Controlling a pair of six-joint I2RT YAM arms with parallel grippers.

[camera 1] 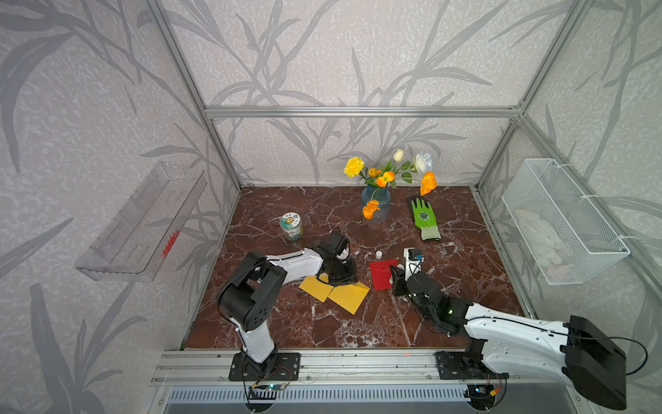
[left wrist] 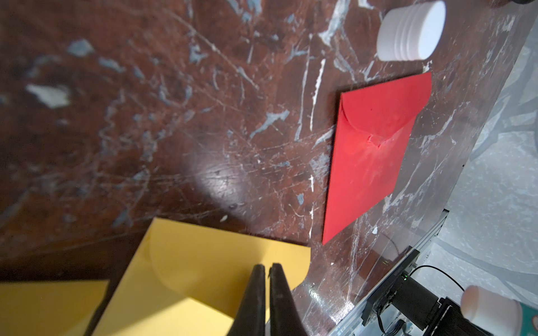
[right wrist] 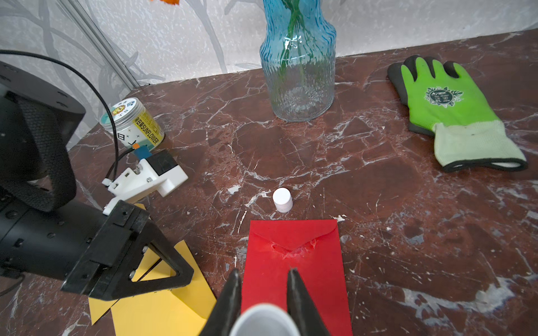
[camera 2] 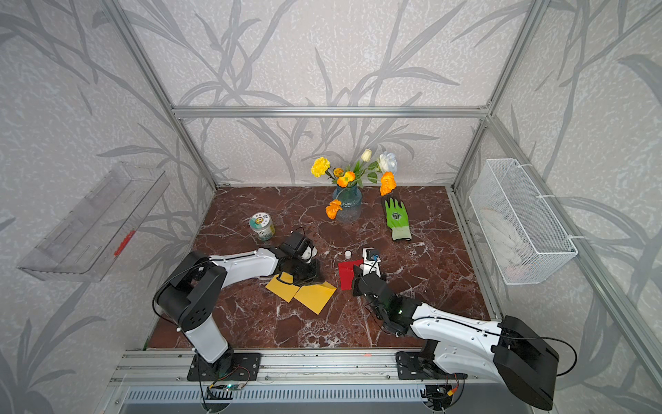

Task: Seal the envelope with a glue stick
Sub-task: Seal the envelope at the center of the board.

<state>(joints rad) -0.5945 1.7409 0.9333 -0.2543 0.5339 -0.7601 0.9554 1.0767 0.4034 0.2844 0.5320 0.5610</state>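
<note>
The robot's right tool (right wrist: 264, 272) is clamped on the small white plastic glue stick (right wrist: 265, 320), with a jaw on either side of the barrel. It's hovering well above the counter, near the red paper envelope (right wrist: 294, 285). The stick's little white ribbed cap (right wrist: 282, 199) is off and standing upright on the dark red marble counter (right wrist: 407, 203), just past the envelope's flap edge. That flap is lying down, with a scuffed, wrinkly patch at its point. The left tool (left wrist: 267, 266) is closed with nothing visible between the jaws, and its tips are down at the yellow paper envelope (left wrist: 203, 261). It's hard to say whether it's actually pressing on the paper.

On handling, the stick looks like a light, rigid tube, so weight shouldn't be an issue. The smooth round barrel is the bit to worry about, since it could twist or slide in a two-jaw pinch once it gets pushed against paper. A grip around the middle of the barrel, well clear of the glue end, seems the safe bet. Squeezing firmly probably won't hurt it. The glue itself should be soft and tacky, so light pressure and short strokes are likely enough. The envelopes are thin and floppy, and that glossy counter looks slick. Whichever one gets glued will probably skate around unless the other tool pins it down flat.
</note>
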